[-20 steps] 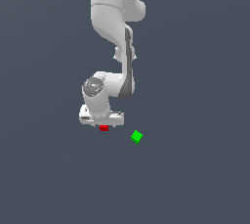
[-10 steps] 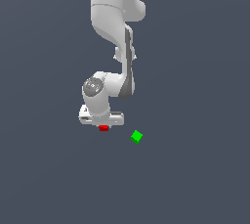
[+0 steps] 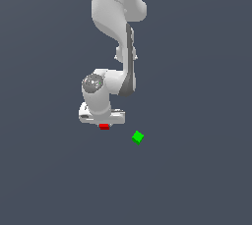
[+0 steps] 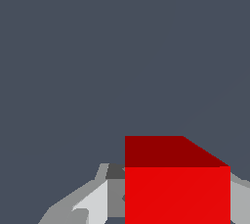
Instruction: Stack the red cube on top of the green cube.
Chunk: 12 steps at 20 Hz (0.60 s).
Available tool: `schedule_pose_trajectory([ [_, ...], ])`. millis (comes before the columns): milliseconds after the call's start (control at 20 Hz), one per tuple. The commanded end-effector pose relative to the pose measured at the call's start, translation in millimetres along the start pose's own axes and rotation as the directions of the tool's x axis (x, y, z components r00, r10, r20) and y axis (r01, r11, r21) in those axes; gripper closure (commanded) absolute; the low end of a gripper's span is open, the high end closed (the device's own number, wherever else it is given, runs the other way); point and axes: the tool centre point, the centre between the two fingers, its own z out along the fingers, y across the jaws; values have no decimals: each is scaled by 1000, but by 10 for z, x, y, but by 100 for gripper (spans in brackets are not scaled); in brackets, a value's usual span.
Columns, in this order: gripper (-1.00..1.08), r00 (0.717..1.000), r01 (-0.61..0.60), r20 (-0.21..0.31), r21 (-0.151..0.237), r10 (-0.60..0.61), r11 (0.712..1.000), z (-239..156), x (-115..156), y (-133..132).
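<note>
Hand [image 3: 104,124] directly over red cube [image 3: 104,126], fingers [image 4: 93,201] flanking it.

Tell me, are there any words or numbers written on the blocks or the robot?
None: no words, numbers or signs can be read in either view.
The red cube has plain faces.
The green cube is plain too.
The robot arm and its tool show only bare white and grey, with no label or brand.
</note>
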Motion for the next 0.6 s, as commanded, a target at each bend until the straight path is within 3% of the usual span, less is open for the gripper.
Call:
schedule_pose_trajectory([
  [0,108,1000,0,-2,0,0,1000,-138,3,0],
  [550,108,1000,0,-2,0,0,1000,-776,2,0],
])
